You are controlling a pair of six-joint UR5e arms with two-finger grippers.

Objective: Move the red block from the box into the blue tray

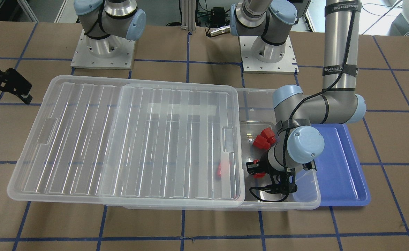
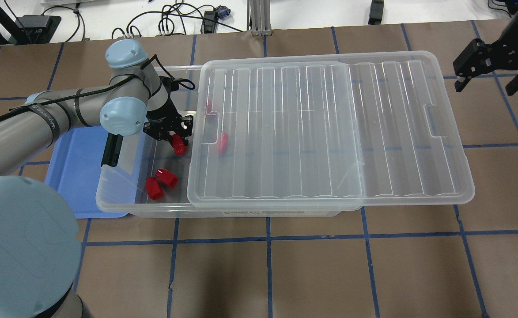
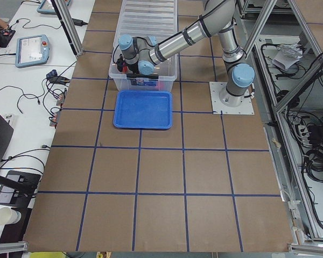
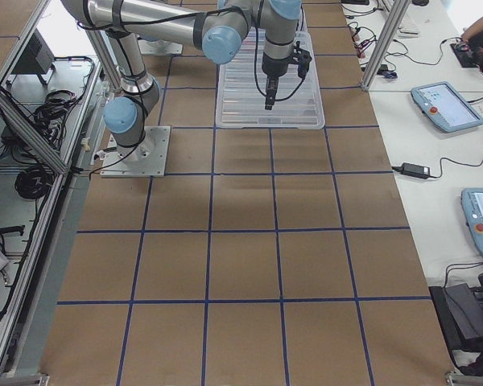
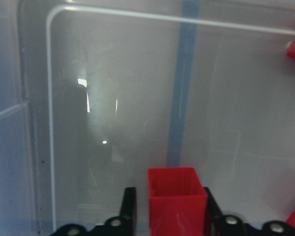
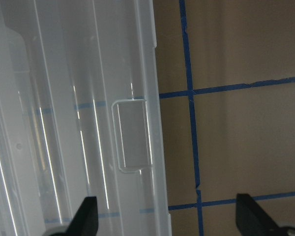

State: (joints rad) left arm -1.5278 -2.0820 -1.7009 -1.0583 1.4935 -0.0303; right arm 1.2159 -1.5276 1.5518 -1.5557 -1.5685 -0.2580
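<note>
Brown table (image 2: 311, 269) — boxy red block (image 5: 177, 199)

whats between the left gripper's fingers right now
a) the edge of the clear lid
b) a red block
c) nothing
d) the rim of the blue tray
B: the left wrist view shows the left gripper with its fingers closing on either side of a red block, inside the uncovered end of the box.

Left hand (image 2: 175, 141) low and closing; right hand (image 2: 486, 85) off to the side, spread wide.
</note>
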